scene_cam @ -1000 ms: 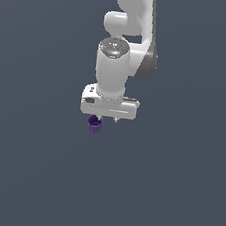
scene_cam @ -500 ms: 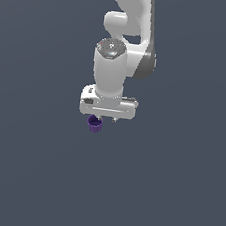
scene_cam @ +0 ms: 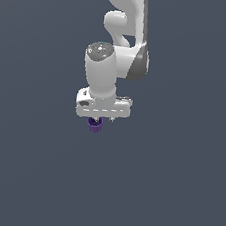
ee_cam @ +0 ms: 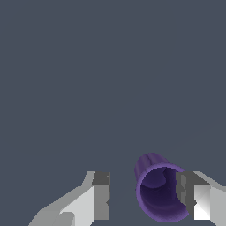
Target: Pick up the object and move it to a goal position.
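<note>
The object, a small dark purple cup (scene_cam: 94,125), shows just below the white hand in the exterior view. In the wrist view the cup (ee_cam: 155,167) stands mouth up between my fingers. My gripper (ee_cam: 143,196) is open, but not around it. One finger (ee_cam: 187,194) is at the cup's rim and overlaps it. The other finger (ee_cam: 100,196) stands a clear gap away from the cup's far side. In the exterior view the gripper (scene_cam: 100,119) is mostly hidden under the hand, and a finger covers part of the cup's top.
A flat dark grey surface (scene_cam: 175,194) with no marks on it fills both views. The white arm (scene_cam: 121,45) rises from the hand toward the top of the exterior view.
The hand and wrist have shifted slightly toward the exterior view's left. The cup has stayed where it was.
</note>
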`<action>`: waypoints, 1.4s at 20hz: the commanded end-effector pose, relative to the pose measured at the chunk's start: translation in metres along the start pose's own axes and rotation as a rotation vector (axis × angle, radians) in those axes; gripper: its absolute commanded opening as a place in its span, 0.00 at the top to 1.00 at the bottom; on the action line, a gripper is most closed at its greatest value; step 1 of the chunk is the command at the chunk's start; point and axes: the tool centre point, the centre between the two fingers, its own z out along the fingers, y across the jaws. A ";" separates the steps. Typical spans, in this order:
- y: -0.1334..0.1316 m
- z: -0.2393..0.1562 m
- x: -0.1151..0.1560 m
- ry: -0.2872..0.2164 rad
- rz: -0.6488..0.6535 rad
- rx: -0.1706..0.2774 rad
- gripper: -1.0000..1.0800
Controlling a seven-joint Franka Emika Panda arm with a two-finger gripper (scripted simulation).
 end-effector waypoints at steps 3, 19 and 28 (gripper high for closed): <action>0.009 0.008 -0.004 0.020 -0.049 0.034 0.38; 0.047 0.036 -0.025 0.121 -0.214 0.120 0.38; 0.070 0.049 -0.039 0.185 -0.295 0.136 0.38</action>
